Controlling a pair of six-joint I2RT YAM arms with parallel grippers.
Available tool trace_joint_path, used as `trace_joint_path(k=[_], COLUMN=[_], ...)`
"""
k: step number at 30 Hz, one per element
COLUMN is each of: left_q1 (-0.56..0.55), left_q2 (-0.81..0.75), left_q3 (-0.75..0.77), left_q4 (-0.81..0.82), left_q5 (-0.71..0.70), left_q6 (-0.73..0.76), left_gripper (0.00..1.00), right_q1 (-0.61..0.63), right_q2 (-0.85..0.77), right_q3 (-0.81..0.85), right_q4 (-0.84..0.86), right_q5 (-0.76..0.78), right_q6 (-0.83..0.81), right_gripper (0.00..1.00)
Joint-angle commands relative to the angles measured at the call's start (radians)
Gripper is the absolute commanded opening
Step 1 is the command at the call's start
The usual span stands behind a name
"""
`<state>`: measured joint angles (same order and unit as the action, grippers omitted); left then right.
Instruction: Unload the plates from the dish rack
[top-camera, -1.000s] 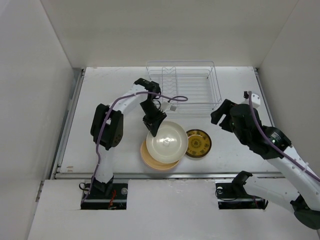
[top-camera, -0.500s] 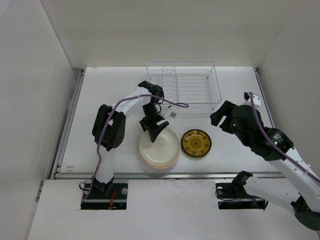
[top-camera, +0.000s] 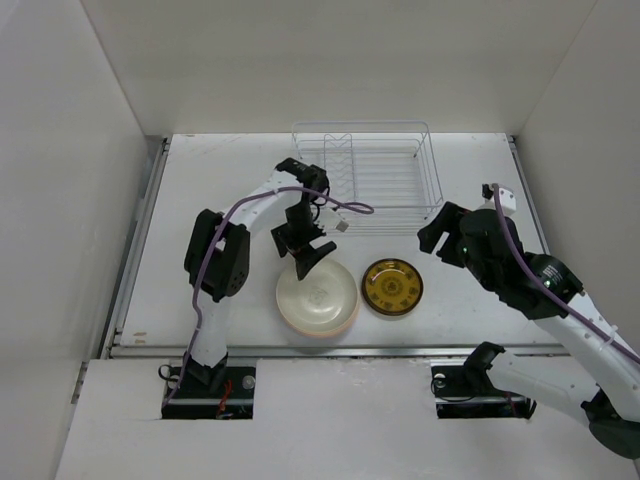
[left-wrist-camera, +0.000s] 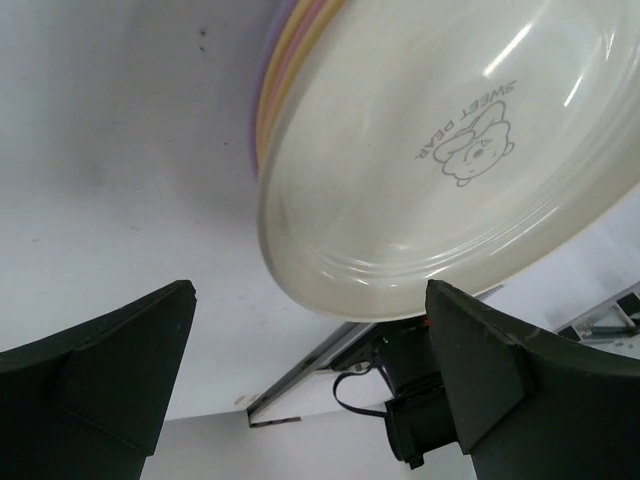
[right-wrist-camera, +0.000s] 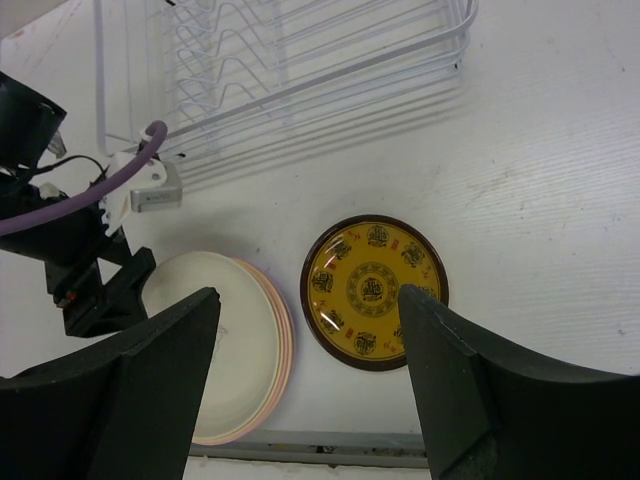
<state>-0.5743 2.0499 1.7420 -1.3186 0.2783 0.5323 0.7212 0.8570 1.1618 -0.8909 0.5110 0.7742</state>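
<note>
The wire dish rack (top-camera: 365, 175) stands at the back with no plates in it, and it also shows in the right wrist view (right-wrist-camera: 290, 60). A stack of plates (top-camera: 317, 297) lies flat in front, cream plate (left-wrist-camera: 440, 170) on top with lavender, yellow and pink rims (left-wrist-camera: 265, 120) beneath. The small amber patterned plate (top-camera: 392, 287) lies just right of the stack (right-wrist-camera: 215, 340). My left gripper (top-camera: 308, 260) hangs open over the stack's far edge, nothing between its fingers (left-wrist-camera: 100, 370). My right gripper (right-wrist-camera: 305, 390) is open and empty above the amber plate (right-wrist-camera: 373, 292).
A metal rail (top-camera: 330, 350) runs along the table's near edge, close to the stack. White walls enclose the table on the left, right and back. The left arm's purple cable (top-camera: 330, 200) loops just in front of the rack.
The cream plate went from tilted in my left gripper to lying flat on the stack. My left gripper opened and drew back a little. The right arm barely moved.
</note>
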Motion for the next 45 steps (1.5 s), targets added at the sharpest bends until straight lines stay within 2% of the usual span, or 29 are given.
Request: trace_joint_path(k=[1, 4, 6, 9, 10, 11, 13, 15, 17, 18, 19, 23, 26, 30, 34, 38, 45], left_q1=[0.001, 0.023, 0.063, 0.168, 0.192, 0.239, 0.286, 0.365, 0.44, 0.465, 0.487, 0.583, 0.636, 0.648, 0.666, 0.689, 0.723], left_q2=[-0.089, -0.158, -0.212, -0.371, -0.46, -0.502, -0.601, -0.652, -0.715, -0.735, -0.753, -0.856, -0.945, -1.031, -1.085, -1.076, -1.019], left_q3=[0.073, 0.064, 0.042, -0.045, -0.071, -0.119, -0.154, -0.203, -0.246, -0.265, -0.283, -0.381, -0.458, -0.51, -0.548, -0.536, -0.477], left_q4=[-0.271, -0.185, -0.113, 0.105, 0.161, 0.253, 0.304, 0.331, 0.343, 0.355, 0.355, 0.368, 0.368, 0.346, 0.346, 0.335, 0.315], left_q5=[-0.039, -0.027, 0.059, 0.05, 0.011, -0.04, -0.178, -0.259, -0.463, -0.464, -0.575, -0.738, -0.767, -0.768, -0.714, -0.67, -0.66], left_q6=[-0.026, -0.055, -0.103, -0.216, -0.303, -0.337, -0.37, -0.396, -0.442, -0.442, -0.463, -0.488, -0.488, -0.508, -0.517, -0.517, -0.546], left_gripper=[1.0, 1.0, 1.0, 1.0, 1.0, 1.0, 1.0, 1.0, 1.0, 1.0, 1.0, 1.0, 1.0, 1.0, 1.0, 1.0, 1.0], right_q1=[0.007, 0.007, 0.007, 0.007, 0.007, 0.007, 0.007, 0.007, 0.007, 0.007, 0.007, 0.007, 0.007, 0.007, 0.007, 0.007, 0.007], right_q2=[-0.007, -0.007, -0.019, -0.019, -0.009, 0.013, 0.031, 0.04, 0.051, 0.051, 0.051, 0.074, 0.074, 0.056, 0.056, 0.018, -0.144], right_q3=[-0.01, -0.01, -0.01, -0.01, -0.01, -0.01, 0.007, 0.027, 0.065, 0.082, 0.1, 0.182, 0.21, 0.208, 0.19, 0.133, 0.101], right_q4=[0.009, 0.009, 0.018, -0.012, -0.051, -0.072, -0.13, -0.157, -0.196, -0.212, -0.229, -0.296, -0.307, -0.289, -0.279, -0.218, -0.184], right_q5=[-0.005, -0.005, -0.005, 0.044, 0.093, 0.118, 0.187, 0.23, 0.296, 0.323, 0.348, 0.466, 0.527, 0.557, 0.566, 0.566, 0.619], right_q6=[-0.021, -0.021, -0.021, -0.03, -0.03, -0.03, 0.0, 0.011, 0.02, 0.02, 0.02, 0.02, 0.02, -0.019, -0.03, -0.082, -0.147], right_gripper=[0.78, 0.78, 0.78, 0.85, 0.88, 0.93, 1.0, 1.0, 1.0, 1.0, 1.0, 1.0, 1.0, 1.0, 1.0, 1.0, 1.0])
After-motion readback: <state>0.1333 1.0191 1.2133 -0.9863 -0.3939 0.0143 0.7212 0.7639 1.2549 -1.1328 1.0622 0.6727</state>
